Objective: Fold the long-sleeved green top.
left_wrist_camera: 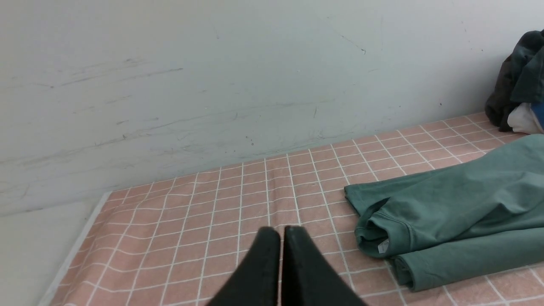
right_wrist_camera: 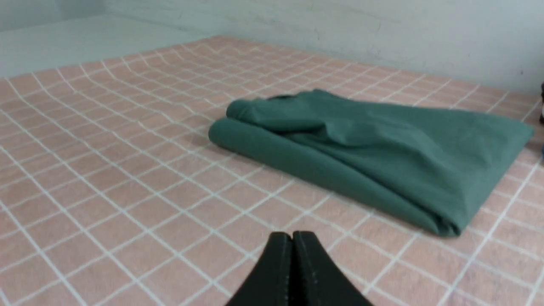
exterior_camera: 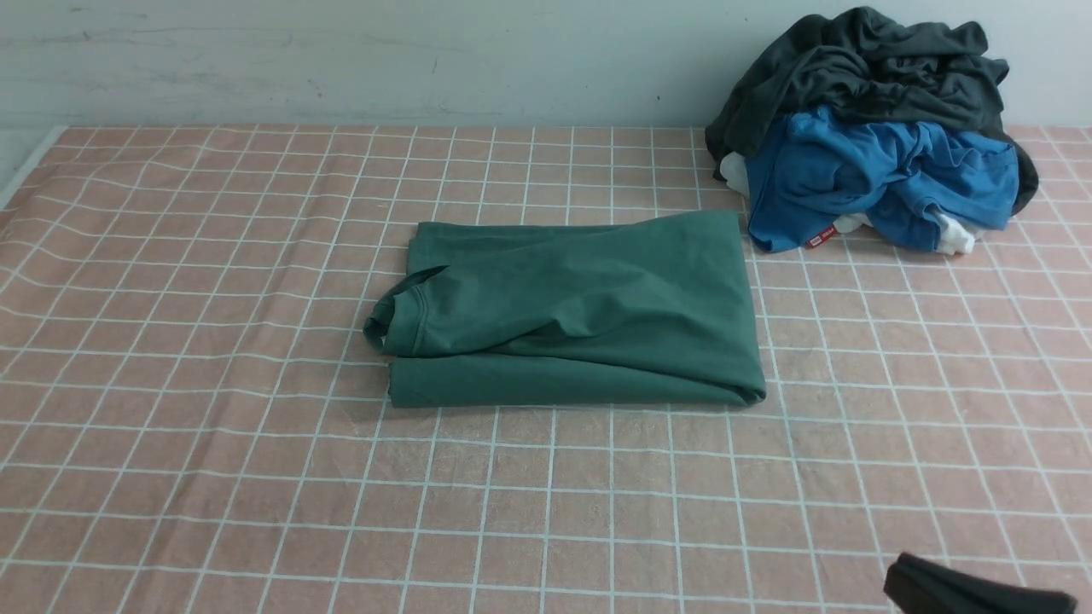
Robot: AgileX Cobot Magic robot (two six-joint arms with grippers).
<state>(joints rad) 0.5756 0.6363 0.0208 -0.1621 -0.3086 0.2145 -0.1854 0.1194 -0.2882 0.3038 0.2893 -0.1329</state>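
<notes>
The left gripper [left_wrist_camera: 280,231] is out of the front view; from its wrist its black fingers [left_wrist_camera: 265,263] are pressed shut on nothing, hanging over bare cloth to the left of the green long-sleeved top [exterior_camera: 572,311], well apart from it. The top lies folded into a rough rectangle in the middle of the surface [exterior_camera: 188,443], collar end toward the robot's left. There the ribbed crew neck [exterior_camera: 401,315] curls up into a loop, and in the left wrist view a small white label [left_wrist_camera: 383,245] shows inside it. The fabric is dull green cotton, soft and matte, with a few shallow wrinkles across the upper layer and a rounded fold along the near edge. No sleeves or chest logo can be seen; they are tucked under or turned away.

The surface is covered with a pinkish cloth crossed by a white grid, slightly rumpled to the left of the top.

Behind the top's right end, against the pale wall [exterior_camera: 341,60], sits a heap of clothes: a dark grey garment [exterior_camera: 862,68] on a bright blue garment [exterior_camera: 879,175], with bits of white cloth [exterior_camera: 951,239] poking out. The blue one comes close to the top's far right corner.

The right gripper [right_wrist_camera: 292,238] shows only as a black sliver at the front view's lower right corner, in front of and right of the top, clear of it, fingers [right_wrist_camera: 276,272] closed together and empty.
</notes>
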